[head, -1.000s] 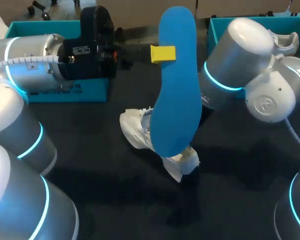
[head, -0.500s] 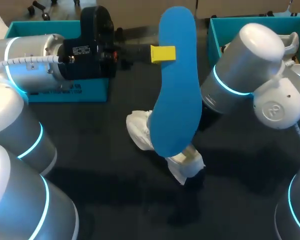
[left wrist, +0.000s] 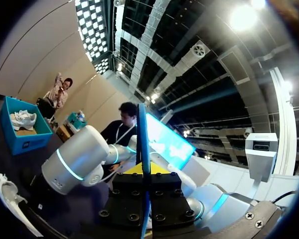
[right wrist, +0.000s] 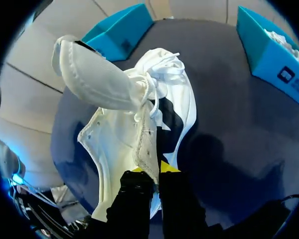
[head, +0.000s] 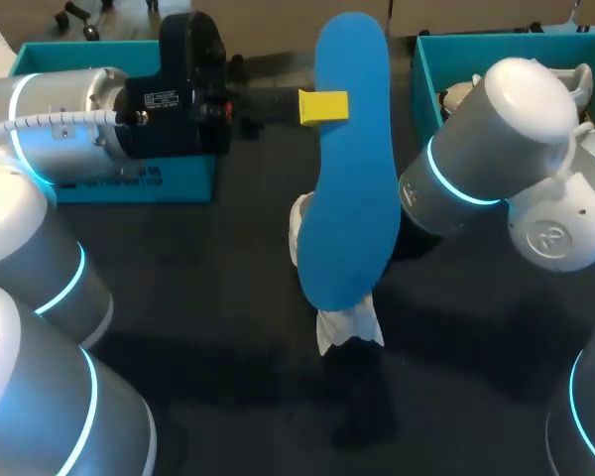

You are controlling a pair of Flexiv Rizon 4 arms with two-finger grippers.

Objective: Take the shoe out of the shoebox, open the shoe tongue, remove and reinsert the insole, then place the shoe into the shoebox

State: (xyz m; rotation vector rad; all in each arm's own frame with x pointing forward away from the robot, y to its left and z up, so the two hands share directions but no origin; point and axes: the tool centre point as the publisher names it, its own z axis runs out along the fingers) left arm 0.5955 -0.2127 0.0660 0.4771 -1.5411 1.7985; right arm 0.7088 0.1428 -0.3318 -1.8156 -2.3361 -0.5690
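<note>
The table (head: 178, 297) is dark and flat. A box (head: 129, 183) stands on the far left of it. My left arm (head: 69, 109) reaches across in front of that box and hides much of it.

My left gripper (head: 323, 106) is pressed together on the blue insole (head: 352, 198), one finger on each flat side, near its upper end. The insole stands up tall and hangs down over the middle of the table. From my left wrist I see it edge-on, like a thin blue line (left wrist: 142, 134) between my fingers (left wrist: 139, 169).

The white shoe (head: 342, 322) is behind and under the insole, so most of it is hidden from above. Its dark shadow lies on the table under it.

My right gripper (right wrist: 153, 172) is pinching the side edge of the shoe (right wrist: 129, 129), with the shoe hanging off the table. The tongue (right wrist: 97, 79) sticks out wide and the laces (right wrist: 162, 67) are bunched up.

My right arm (head: 496, 139) comes in from the right and covers part of a second box (head: 426, 69) in the far right corner. Another shoe (head: 456, 94) lies inside it.
</note>
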